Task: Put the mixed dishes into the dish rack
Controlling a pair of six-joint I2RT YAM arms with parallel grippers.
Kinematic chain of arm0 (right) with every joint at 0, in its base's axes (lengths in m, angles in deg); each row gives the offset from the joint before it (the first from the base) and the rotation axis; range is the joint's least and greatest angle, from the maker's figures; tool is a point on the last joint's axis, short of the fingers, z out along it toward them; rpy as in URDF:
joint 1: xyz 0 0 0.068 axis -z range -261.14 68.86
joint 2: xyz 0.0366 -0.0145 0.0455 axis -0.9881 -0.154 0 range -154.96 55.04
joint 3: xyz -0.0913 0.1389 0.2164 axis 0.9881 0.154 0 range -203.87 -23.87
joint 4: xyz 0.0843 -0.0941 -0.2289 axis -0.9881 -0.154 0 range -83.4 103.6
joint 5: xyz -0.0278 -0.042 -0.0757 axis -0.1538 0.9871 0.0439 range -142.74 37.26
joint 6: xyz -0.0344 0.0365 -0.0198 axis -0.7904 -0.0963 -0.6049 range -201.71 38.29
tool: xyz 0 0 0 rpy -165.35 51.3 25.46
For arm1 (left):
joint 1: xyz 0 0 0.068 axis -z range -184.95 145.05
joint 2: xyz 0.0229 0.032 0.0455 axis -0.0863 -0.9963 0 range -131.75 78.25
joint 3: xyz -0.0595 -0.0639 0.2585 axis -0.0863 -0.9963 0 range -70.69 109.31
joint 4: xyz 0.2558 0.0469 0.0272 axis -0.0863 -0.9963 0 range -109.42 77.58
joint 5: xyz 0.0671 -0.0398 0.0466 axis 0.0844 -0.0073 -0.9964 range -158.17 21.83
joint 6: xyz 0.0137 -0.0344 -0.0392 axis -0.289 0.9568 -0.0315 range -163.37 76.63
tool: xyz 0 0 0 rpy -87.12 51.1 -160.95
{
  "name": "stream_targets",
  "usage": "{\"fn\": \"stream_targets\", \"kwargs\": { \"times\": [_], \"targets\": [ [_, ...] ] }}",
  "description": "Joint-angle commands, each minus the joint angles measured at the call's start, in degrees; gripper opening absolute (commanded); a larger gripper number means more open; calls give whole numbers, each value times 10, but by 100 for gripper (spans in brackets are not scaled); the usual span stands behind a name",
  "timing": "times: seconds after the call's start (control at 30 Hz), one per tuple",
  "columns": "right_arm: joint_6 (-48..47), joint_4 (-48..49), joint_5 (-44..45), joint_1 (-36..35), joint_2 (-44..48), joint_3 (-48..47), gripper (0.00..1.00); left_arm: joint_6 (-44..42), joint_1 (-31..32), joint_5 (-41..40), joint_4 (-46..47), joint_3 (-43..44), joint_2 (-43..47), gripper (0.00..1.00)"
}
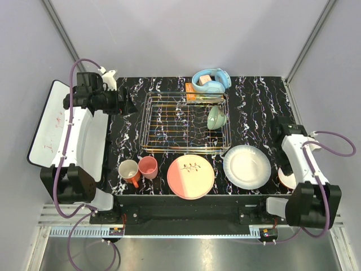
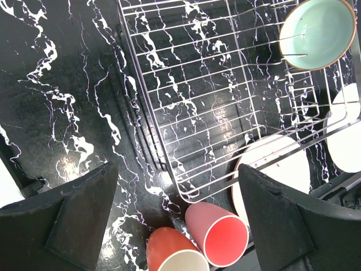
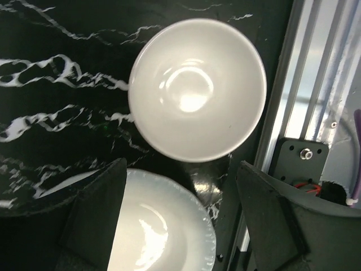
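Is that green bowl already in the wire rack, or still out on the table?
In: the pale green bowl stands tilted inside the dish rack, near its right rim.

- Black, white-veined table (image 1: 130,149) is seen, glare on its top.
- Pale grey walls (image 1: 186,34) are framed by metal struts (image 1: 62,28).
- Aluminium rail (image 1: 186,231) is set along near edge.

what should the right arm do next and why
Probably lower the open right end effector so one finger drops inside the rim of the round white bowl: it sits directly beneath, unheld, outside the silver wire dish rack.
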Motion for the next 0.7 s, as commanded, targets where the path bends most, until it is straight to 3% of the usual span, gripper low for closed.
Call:
{"fn": "stream_targets", "kwargs": {
  "times": [0.0,0.3,0.67],
  "targets": [
    [-83,76,-12,67,-37,17,86,-1,-2,22,-9,37,-14,91],
    [-126,144,-35,101,-66,40,86,9,-2,25,-12,44,-19,90],
    [-146,199,-73,123,-176,18,80,-3,-2,12,-12,33,-21,90]
  ]
}}
